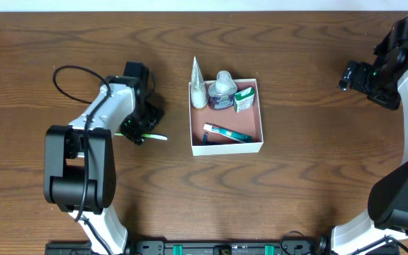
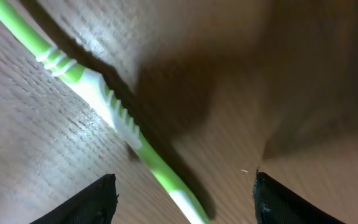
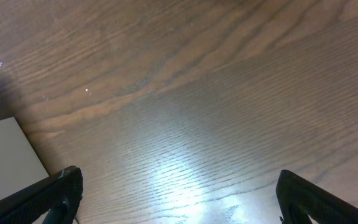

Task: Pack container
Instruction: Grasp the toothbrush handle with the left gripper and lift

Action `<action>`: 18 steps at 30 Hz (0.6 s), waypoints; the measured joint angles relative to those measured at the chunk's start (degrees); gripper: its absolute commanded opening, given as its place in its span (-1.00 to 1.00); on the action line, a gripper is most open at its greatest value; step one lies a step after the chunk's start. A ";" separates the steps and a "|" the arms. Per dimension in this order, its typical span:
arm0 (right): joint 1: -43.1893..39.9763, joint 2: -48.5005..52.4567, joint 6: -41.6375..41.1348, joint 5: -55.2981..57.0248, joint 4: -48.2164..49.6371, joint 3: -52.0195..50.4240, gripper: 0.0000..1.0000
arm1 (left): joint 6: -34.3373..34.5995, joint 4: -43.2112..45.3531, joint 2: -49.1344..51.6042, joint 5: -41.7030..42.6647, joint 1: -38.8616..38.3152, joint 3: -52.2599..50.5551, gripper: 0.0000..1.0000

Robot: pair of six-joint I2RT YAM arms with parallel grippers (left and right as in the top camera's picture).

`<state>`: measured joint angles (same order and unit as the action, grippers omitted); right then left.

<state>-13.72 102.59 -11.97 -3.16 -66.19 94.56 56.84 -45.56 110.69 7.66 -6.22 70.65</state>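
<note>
The container point(image 1: 227, 148), a shallow white box with a reddish-brown bottom, sits mid-table. It holds a white tapered tube point(image 1: 197, 86), a clear bottle point(image 1: 222, 89), a small green box point(image 1: 244, 99) and a teal and red tube point(image 1: 227, 132). A green and white toothbrush point(image 1: 154, 137) lies on the wood to its left. My left gripper point(image 1: 139, 129) hangs low over it. In the left wrist view the toothbrush point(image 2: 114, 112) runs diagonally between the open left gripper point(image 2: 185, 196) fingertips point(image 2: 98, 202), touching neither. My right gripper point(image 1: 351, 74) is open at the far right, above bare wood.
A black cable point(image 1: 69, 74) loops above the table from the left arm. In the right wrist view the right gripper point(image 3: 179, 193) looks down on wood grain, with a flat white surface point(image 3: 5, 152) at the left edge.
</note>
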 measured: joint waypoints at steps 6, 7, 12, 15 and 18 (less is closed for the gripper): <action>0.00 0.00 0.00 0.00 0.00 0.00 0.98 | 0.22 2.58 -0.55 1.20 1.49 -3.15 0.40; 0.00 0.00 0.00 0.00 0.00 0.00 0.99 | 0.20 2.64 -0.72 1.25 1.70 -3.43 0.39; 0.00 0.00 0.00 -0.02 0.00 0.00 0.98 | -1.92 2.34 -0.98 0.92 2.49 -3.93 0.00; 0.00 0.00 0.00 0.00 0.00 0.00 0.98 | -4.61 2.32 -1.11 0.55 2.51 -4.09 -0.39; 0.00 0.00 0.00 0.00 0.00 0.00 0.99 | -7.87 2.45 -1.20 0.22 2.67 -4.20 -0.78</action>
<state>-13.72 102.59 -11.97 -3.16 -66.19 94.56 48.97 -43.11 109.49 7.88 -3.55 66.46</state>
